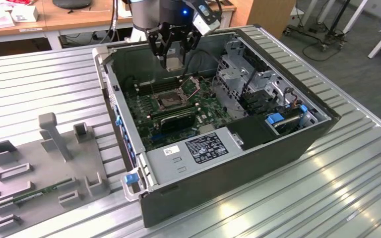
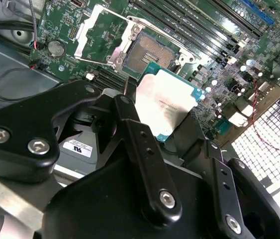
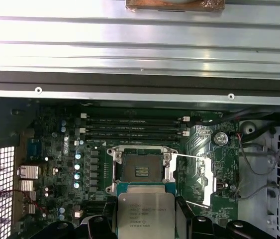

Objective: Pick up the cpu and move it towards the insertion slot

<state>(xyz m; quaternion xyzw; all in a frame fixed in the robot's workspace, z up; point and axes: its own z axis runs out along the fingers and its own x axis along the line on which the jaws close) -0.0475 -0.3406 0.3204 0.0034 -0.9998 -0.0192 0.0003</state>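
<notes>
Now the gripper (image 1: 172, 58) pinches the cpu (image 3: 145, 216), hanging above the motherboard, just beside the open insertion slot (image 3: 140, 173).

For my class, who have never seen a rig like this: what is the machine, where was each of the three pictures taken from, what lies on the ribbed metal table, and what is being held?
The machine is one robot arm ending in a black gripper. The exterior view looks from off the arm; both wrist views come from cameras riding on it. On the ribbed metal table lie an opened dark computer case and a grey plastic holder tray. The gripper holds the cpu, a flat silvery square chip, above the green circuit board. The insertion slot, a dark square socket with a silvery frame, stands open beneath it.
</notes>
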